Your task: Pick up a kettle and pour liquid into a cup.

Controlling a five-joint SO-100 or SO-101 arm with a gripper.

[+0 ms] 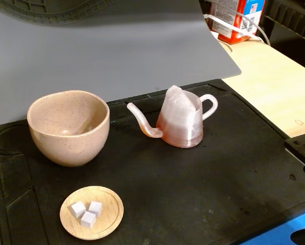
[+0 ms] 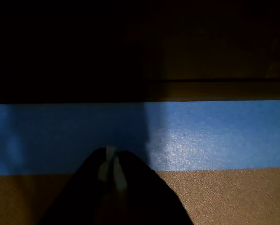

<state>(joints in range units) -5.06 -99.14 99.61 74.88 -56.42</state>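
Tabletop (image 1: 275,81) in light wood at right of the fixed view, carrying a black work mat (image 1: 203,194) with moulded recesses. Grey sheet (image 1: 116,46) propped behind the mat, red-and-white carton (image 1: 239,18) at top right corner, white cable beside it.

Cup (image 1: 69,127), beige-pink speckled, handleless, upright on mat at left of the fixed view; inside looks empty as far as visible. Wider than kettle.

Kettle (image 1: 182,122), translucent pinkish-white, ribbed, upright at mat centre, well apart from cup. Thin curved spout pointing left toward cup, tip short of its rim, not touching. Loop handle on right side. Reddish tint on lower part of body and lower spout.

Wooden dish (image 1: 92,212), small, flat, round, at front left of mat, near cup but apart. Three white cubes (image 1: 88,212) clustered on it, touching or nearly so.

Fingers (image 2: 112,169) seen only in the wrist view, dark, entering from bottom edge, pale tips pressed close together with barely any gap, holding nothing. Directly beyond fingers: blue tape strip (image 2: 215,136) running across, brown surface below it on both sides of fingers, dark shadowed area further past the tape. Arm out of the fixed view, so kettle, cup and dish placement relative to fingers cannot be told; none near the fingers in the wrist view.
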